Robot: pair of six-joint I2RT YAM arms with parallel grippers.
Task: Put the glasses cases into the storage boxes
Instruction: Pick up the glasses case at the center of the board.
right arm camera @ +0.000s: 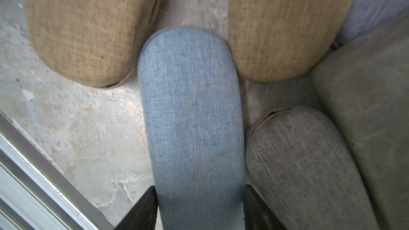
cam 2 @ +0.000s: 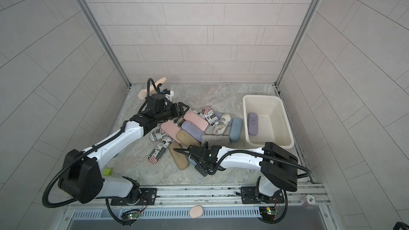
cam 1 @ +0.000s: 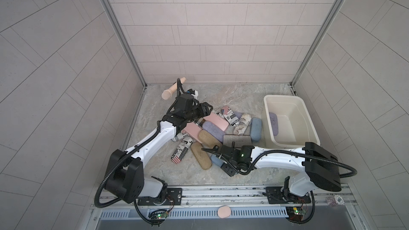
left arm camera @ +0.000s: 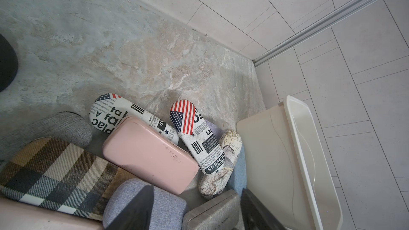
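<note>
A pile of glasses cases (cam 1: 212,129) lies mid-table in both top views: pink, lavender, tan, plaid, newspaper-print. The cream storage box (cam 1: 281,96) stands to the right and holds one lavender case (cam 1: 273,123). My right gripper (right arm camera: 200,188) is shut on a light blue case (right arm camera: 190,107) at the pile's near edge, a finger pressed on each long side; this case (cam 1: 215,160) still rests on the table. My left gripper (left arm camera: 197,189) hovers open over the pile's far left. Below it lie a lavender case (left arm camera: 168,206) and a grey case (left arm camera: 214,211), with a pink case (left arm camera: 150,151) beyond.
A pink cylinder-like object lies at the back left corner, behind the left arm. A small pink oval pad (cam 1: 224,211) lies on the front rail. A green block (cam 2: 107,171) sits by the left arm's base. Walls enclose three sides.
</note>
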